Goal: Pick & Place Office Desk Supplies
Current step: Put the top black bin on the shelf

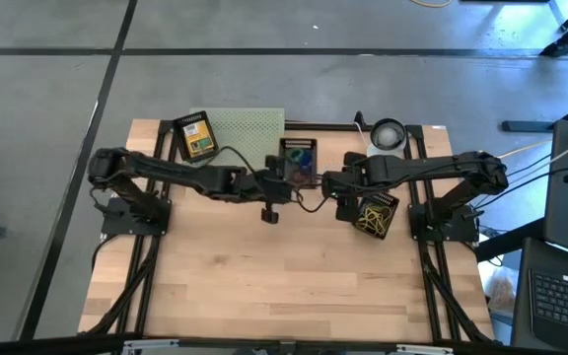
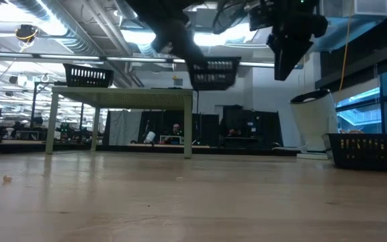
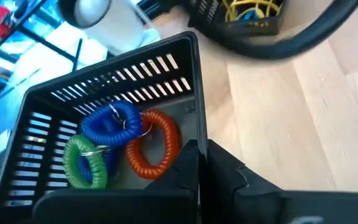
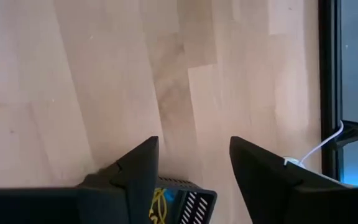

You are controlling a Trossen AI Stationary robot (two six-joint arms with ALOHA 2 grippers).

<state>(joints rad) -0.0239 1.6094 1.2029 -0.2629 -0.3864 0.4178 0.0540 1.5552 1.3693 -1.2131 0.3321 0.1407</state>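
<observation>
Two dark arms reach toward the middle of the wooden desk (image 1: pixel 264 286) from either side. The left gripper (image 1: pixel 270 210) hangs just near of a black slotted basket (image 3: pixel 135 68) at the far centre of the desk; its fingers are shut on the basket's rim. Inside that basket lie four coiled bands, touching one another: two blue ones (image 3: pixel 112 122), a green one (image 3: pixel 84 163) and a red-orange one (image 3: pixel 155 144). The right gripper (image 4: pixel 193 163) stands with its fingers apart and empty, above a second black basket (image 1: pixel 375 216) to the right of centre, which holds a tangle of yellow bands (image 3: pixel 252 9). A yellow-green crayon box (image 1: pixel 197 137) lies at the far left, in a third black basket on top of a pale green perforated rack (image 1: pixel 245 128). A white cup-like cylinder (image 1: pixel 388 134) stands at the far right of the desk, well apart from the crayon box.
</observation>
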